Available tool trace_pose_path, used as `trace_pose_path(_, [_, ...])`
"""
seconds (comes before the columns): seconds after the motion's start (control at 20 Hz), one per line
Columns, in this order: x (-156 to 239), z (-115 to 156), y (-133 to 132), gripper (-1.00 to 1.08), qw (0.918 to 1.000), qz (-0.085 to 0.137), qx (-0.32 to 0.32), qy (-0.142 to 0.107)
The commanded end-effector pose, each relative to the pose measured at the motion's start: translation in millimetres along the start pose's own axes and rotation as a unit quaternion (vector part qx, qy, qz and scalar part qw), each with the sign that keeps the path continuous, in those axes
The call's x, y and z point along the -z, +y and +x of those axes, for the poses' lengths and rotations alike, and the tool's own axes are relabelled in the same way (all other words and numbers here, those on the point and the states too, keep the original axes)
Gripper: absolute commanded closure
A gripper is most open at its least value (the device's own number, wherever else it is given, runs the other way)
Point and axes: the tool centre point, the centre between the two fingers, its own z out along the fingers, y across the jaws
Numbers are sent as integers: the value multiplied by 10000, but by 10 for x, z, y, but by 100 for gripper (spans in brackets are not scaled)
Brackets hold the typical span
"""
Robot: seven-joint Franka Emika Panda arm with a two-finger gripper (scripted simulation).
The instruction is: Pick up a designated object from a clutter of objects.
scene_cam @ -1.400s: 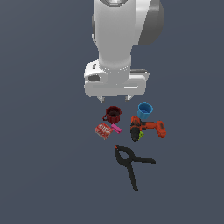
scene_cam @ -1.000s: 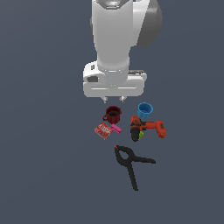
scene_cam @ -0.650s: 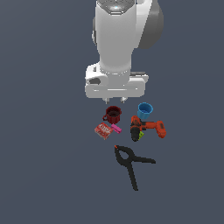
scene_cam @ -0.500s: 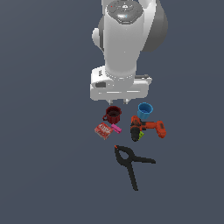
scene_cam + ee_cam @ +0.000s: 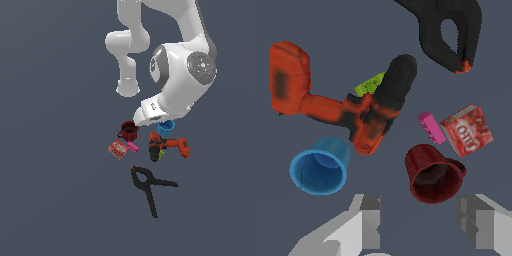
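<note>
The bright blue round cup [image 5: 319,167] stands upright beside the orange-and-black power drill [image 5: 341,107]. In the exterior view the cup [image 5: 165,128] is partly hidden under the arm's hand [image 5: 150,112]. My gripper [image 5: 423,222] is open and empty, hovering above the clutter. Its fingers [image 5: 370,220] straddle the spot over the dark red mug [image 5: 432,172]; the blue cup lies just outside one finger. The mug [image 5: 129,131] sits to the exterior view's left of the cup.
A red flat box [image 5: 466,131] and a small pink block [image 5: 429,128] lie beside the mug. A green piece [image 5: 370,85] lies by the drill [image 5: 170,146]. The large black spring clamp [image 5: 149,186] lies nearer the front.
The arm has twisted, and the hand has come down and moved toward the exterior view's right, over the mug and blue cup. The objects have not moved.
</note>
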Motion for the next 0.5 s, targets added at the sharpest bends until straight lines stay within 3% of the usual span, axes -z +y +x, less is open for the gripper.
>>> trace_pose_path(0.0, [-238, -19, -350, -20, 9981, -234, 399, -399])
trace_pose_path(0.2, [-622, -117, -880, -20, 9873, -654, 1030, -1021])
trace_pose_path(0.45, [-973, -274, -1333, -20, 9687, -1082, 1600, -1562])
